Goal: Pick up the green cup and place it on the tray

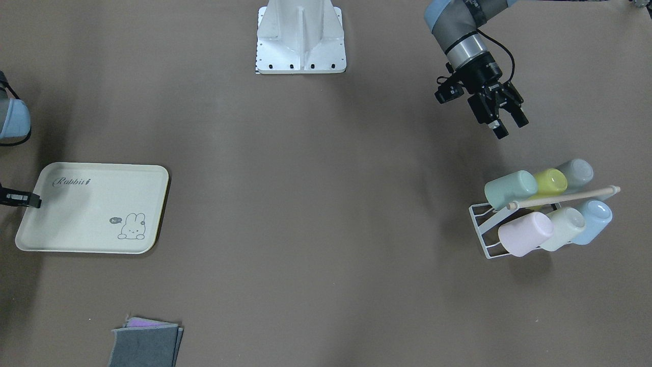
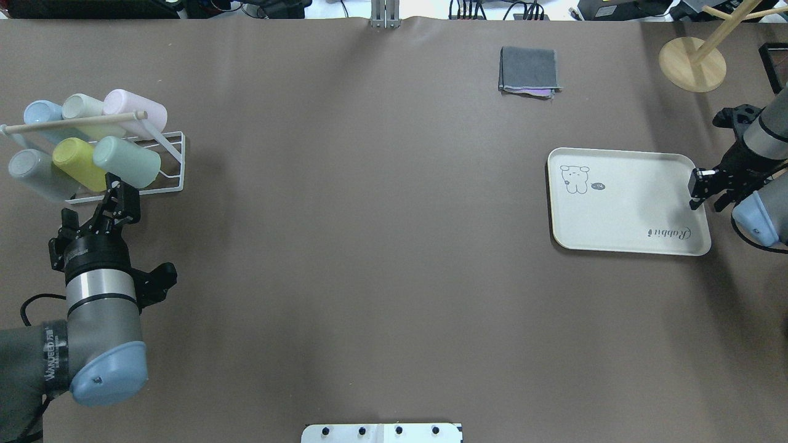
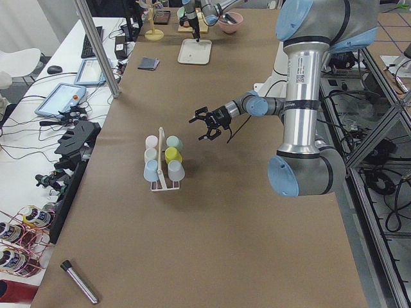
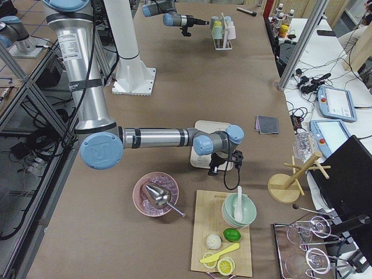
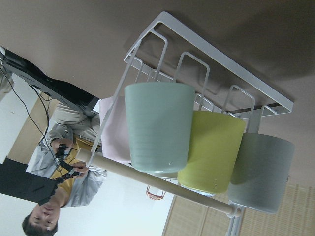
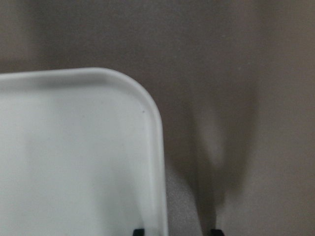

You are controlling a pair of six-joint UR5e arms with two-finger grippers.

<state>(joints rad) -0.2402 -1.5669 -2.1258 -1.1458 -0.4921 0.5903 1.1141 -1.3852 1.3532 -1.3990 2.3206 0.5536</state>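
Note:
The green cup [image 1: 511,189] stands upside down on a white wire rack [image 1: 481,224], at the end of the row nearest my left arm; it also shows in the overhead view [image 2: 126,161] and the left wrist view [image 5: 157,128]. My left gripper [image 1: 507,125] is open and empty, a short way from the cup's base and pointing at it, as the overhead view [image 2: 121,187] also shows. The cream tray [image 1: 97,214] lies flat at the other end of the table. My right gripper [image 2: 694,191] hangs at the tray's short edge, its fingertips [image 6: 139,230] apart astride the rim [image 6: 160,147].
The rack also holds yellow-green [image 1: 550,182], grey [image 1: 575,173], pink [image 1: 524,233], whitish-mint [image 1: 563,228] and pale blue [image 1: 593,220] cups under a wooden rod [image 1: 560,196]. A folded grey cloth [image 1: 145,344] lies beyond the tray. A white post's foot stands midway along the table's edge.

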